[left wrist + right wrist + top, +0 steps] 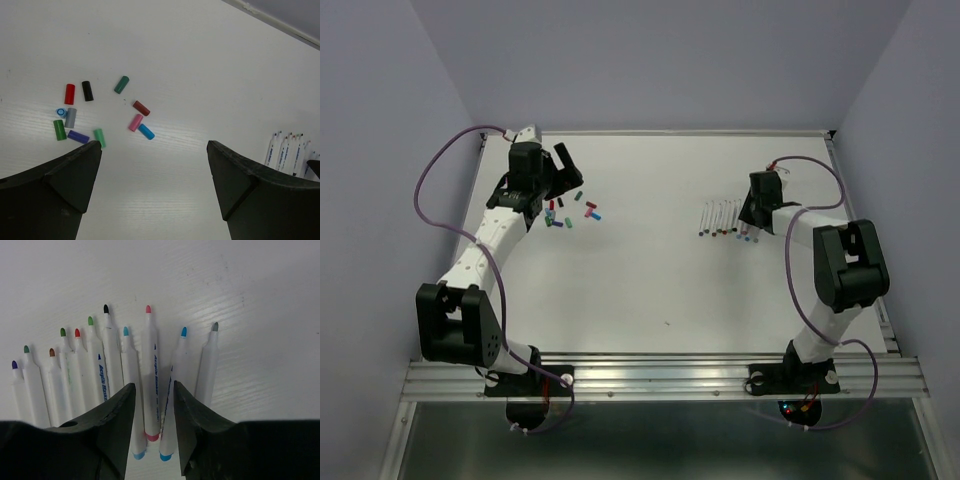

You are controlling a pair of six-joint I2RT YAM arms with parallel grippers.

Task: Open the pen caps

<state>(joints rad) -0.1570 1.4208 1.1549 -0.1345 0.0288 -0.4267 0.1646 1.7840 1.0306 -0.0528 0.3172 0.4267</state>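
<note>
White counter (650,290), lilac walls (650,60), metal rail (660,378).
The faintly grained counter lies under the left hand (152,145) and right hand (152,387); walls rise beyond and outboard of them; the ribbed rail runs well behind.

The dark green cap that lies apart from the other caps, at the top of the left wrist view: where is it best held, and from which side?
Grip the dark green cap at mid-length, across its round body, coming straight down from above. It lies flat and slanted on the table, so set the grip square to its long axis. Both long sides are free.
</note>
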